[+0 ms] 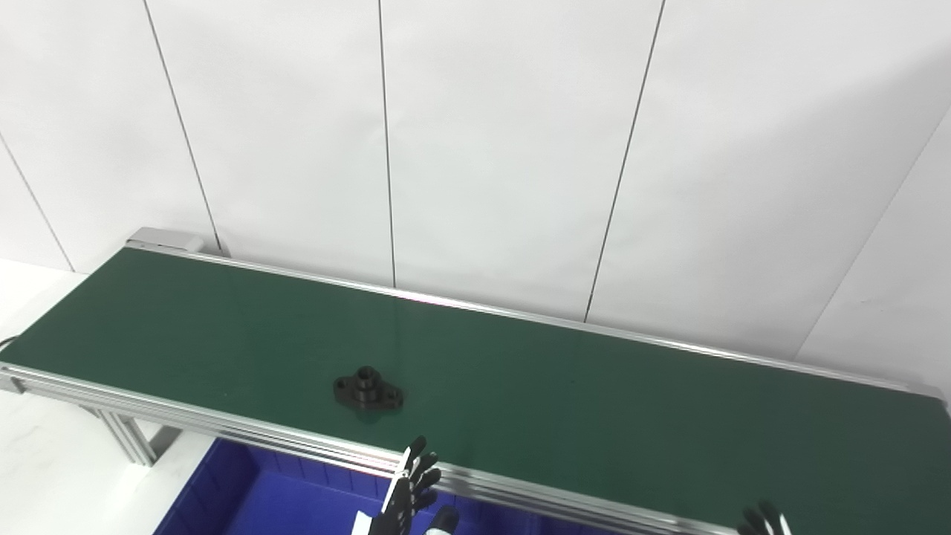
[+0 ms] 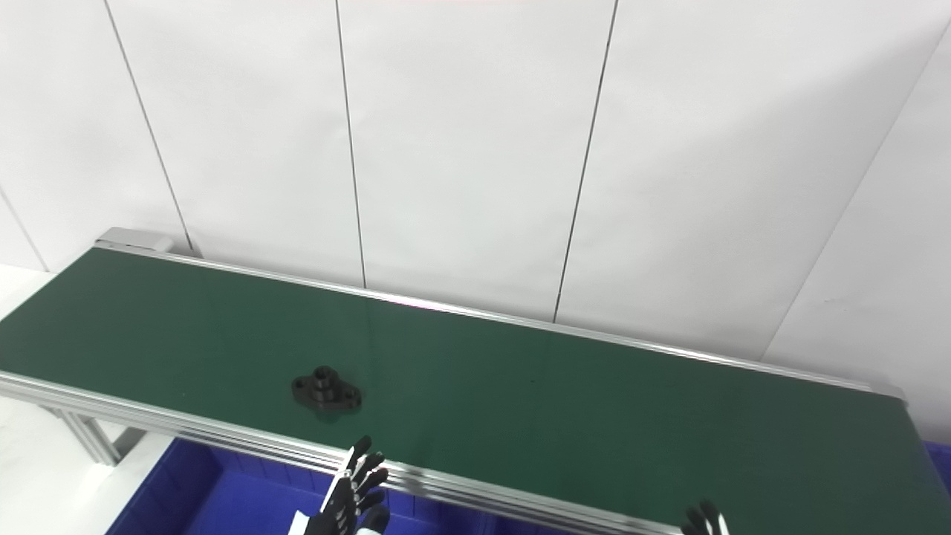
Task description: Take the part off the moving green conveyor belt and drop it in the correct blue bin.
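A small black flanged part with a raised round hub lies flat on the green conveyor belt, near its front edge and left of centre. My left hand is open with fingers spread, below the belt's front rail, a little right of and nearer than the part, not touching it. Only the fingertips of my right hand show at the bottom right edge; its state cannot be read. A blue bin sits under the belt's front edge at lower left, beneath the left hand.
The belt runs from upper left to lower right between aluminium rails. A white panelled wall stands behind it. The frame's legs and a white floor show at the far left. Another blue bin's corner shows at the right edge.
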`<state>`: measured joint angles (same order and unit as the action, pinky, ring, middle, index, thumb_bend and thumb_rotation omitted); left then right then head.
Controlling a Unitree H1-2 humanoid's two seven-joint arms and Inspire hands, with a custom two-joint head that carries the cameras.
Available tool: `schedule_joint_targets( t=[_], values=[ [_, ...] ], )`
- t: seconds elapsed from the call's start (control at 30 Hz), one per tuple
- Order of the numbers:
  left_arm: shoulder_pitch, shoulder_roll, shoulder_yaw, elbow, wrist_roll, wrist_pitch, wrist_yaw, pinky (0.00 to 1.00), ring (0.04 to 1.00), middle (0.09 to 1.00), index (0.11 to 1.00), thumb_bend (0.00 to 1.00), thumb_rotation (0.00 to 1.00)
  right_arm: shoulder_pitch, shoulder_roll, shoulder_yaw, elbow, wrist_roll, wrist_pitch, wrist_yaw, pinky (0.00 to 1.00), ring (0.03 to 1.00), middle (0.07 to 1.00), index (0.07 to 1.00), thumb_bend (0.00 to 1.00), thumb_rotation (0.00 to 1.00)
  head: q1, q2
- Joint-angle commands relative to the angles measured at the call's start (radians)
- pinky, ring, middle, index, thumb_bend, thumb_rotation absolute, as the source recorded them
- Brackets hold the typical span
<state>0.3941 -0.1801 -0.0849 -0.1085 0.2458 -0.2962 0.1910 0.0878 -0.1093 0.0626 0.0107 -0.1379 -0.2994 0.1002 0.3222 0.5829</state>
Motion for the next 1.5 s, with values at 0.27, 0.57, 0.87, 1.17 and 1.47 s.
schedule_joint_targets(
  t=[0.27, 0.57, 0.87, 1.17, 1.47],
  values=[
    [-0.020, -0.002, -0.028, 0.007, 0.008, -0.026, -0.002, 0.92, 0.925, 0.954, 1.000, 0.54, 0.99, -0.169, 0.035, 0.052, -0.067, -0.146, 0.165, -0.019, 0.76, 0.809, 0.838, 0.891, 0.89, 0.60, -0.047, 0.037],
    [-0.006, -0.004, -0.052, 0.002, -0.023, -0.026, -0.015, 0.93, 0.926, 0.954, 1.000, 0.54, 1.00, -0.304, 0.094, 0.152, -0.117, -0.336, 0.419, -0.005, 0.71, 0.801, 0.822, 0.869, 0.90, 0.57, -0.100, 0.052],
    [-0.008, -0.003, -0.056, -0.001, -0.039, -0.023, -0.022, 0.92, 0.925, 0.959, 1.000, 0.49, 1.00, -0.432, 0.088, 0.268, -0.017, -0.511, 0.479, -0.007, 0.61, 0.765, 0.835, 0.859, 0.96, 0.62, -0.125, 0.062],
    [-0.002, -0.007, -0.079, -0.034, -0.048, -0.009, -0.027, 0.92, 0.924, 0.947, 1.000, 0.55, 1.00, -0.522, 0.097, 0.339, 0.100, -0.628, 0.487, -0.040, 0.61, 0.728, 0.806, 0.837, 0.95, 0.56, -0.126, 0.068],
    [0.007, -0.023, -0.100, -0.060, -0.040, 0.021, -0.021, 0.90, 0.916, 0.938, 1.000, 0.55, 1.00, -0.614, 0.120, 0.395, 0.225, -0.707, 0.501, -0.059, 0.54, 0.725, 0.828, 0.839, 0.97, 0.52, -0.120, 0.073]
  ],
)
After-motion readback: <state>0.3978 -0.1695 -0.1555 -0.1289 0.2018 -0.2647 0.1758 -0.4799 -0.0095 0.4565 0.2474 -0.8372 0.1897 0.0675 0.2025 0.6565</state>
